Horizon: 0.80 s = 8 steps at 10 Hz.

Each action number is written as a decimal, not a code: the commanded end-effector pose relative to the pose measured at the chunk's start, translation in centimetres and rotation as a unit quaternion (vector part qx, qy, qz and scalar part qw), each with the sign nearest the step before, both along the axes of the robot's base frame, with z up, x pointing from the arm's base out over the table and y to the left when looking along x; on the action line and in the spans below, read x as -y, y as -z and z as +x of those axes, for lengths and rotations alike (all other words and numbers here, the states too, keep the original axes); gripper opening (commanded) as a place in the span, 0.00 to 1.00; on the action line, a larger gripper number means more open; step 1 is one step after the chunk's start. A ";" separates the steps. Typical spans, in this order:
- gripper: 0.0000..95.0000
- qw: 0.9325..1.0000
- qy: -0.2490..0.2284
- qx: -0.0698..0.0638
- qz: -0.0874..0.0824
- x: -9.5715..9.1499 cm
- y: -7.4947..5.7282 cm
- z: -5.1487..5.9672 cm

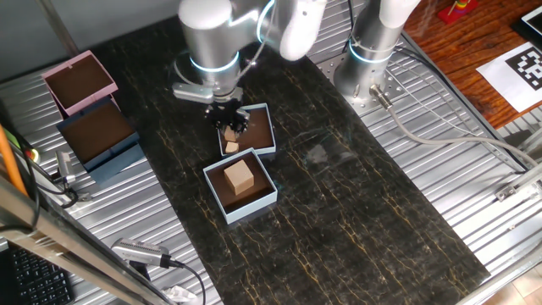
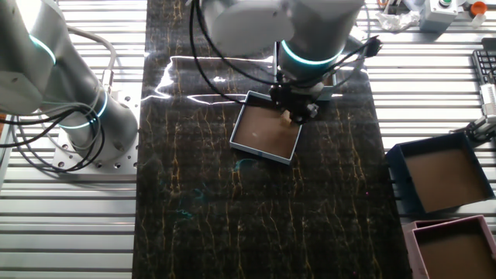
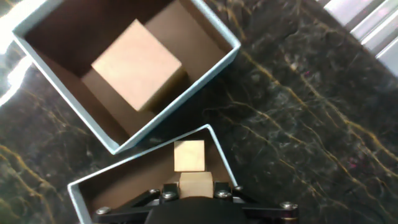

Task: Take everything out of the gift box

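Item: pale blue gift box (image 1: 257,203), deep walls, brown lining. Sits at 6 o'clock of the matching shallow tray (image 1: 269,151) in one fixed view, the two just beside each other.
Contents: 1 large wooden cube (image 1: 240,176), not yet removed.
Tray: 2 small wooden blocks (image 3: 189,155), one directly under the hand.
Gripper (image 1: 229,119): low over the tray, fingers astride the nearer block; gripping or released, can't tell.
Step, prob.: unloading, approx. mid-task.
Next: clear the tray, shift to 6 o'clock, spread jaws wide for the cube, descend inside the walls.
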<state>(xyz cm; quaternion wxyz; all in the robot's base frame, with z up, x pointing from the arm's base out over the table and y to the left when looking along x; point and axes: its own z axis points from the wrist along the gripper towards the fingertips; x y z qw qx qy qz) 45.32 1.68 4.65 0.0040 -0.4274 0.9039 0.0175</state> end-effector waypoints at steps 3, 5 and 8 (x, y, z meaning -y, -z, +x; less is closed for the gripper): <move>0.40 1.000 -0.018 0.004 0.008 0.0 -0.6 0.2; 0.60 1.000 -0.012 -0.007 0.007 -0.2 -2.1 0.9; 0.60 0.998 0.047 -0.045 0.006 -2.8 -5.5 3.4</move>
